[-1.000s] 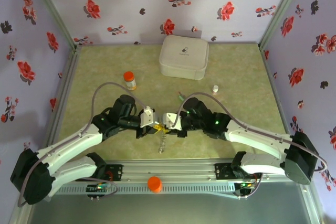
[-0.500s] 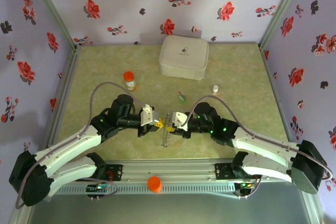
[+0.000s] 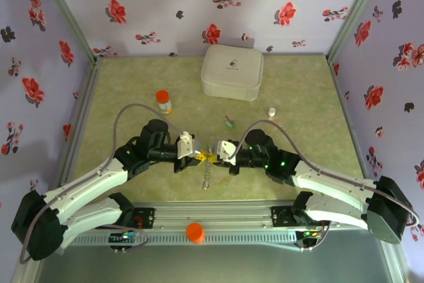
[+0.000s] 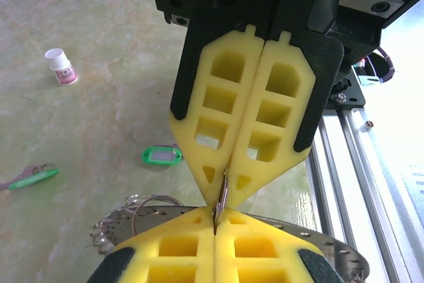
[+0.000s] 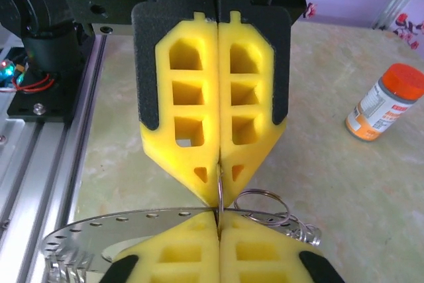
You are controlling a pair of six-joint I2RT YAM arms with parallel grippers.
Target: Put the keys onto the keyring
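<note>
Both my claws are closed, tip to tip, on the same thing. My left claw and my right claw pinch the thin wire loop of the silver metal keyring, held edge-on where their yellow foam pads meet. So the keyring sits right between my claws, and its spare coils bulge out just beside the tips, on the side away from my bases.

I judge this to be the holding-and-opening step: the ring is secured from both sides, but nothing is threaded on it yet. Of the two small keys with green plastic heads, one key lies on the pale green table beyond my claws and near the tips. The other key lies well apart. The next move, I reckon, calls for one claw to hold fast while the other lets go and fetches a key, or for a gentle pull apart to make a gap. Either way it needs fine alignment, since the wire is so thin.

The keyring's long axis runs down from the pinch. Its stiff metal plate hangs down, free end pointing towards the table, though I cannot quite tell whether that end touches the surface.
</note>
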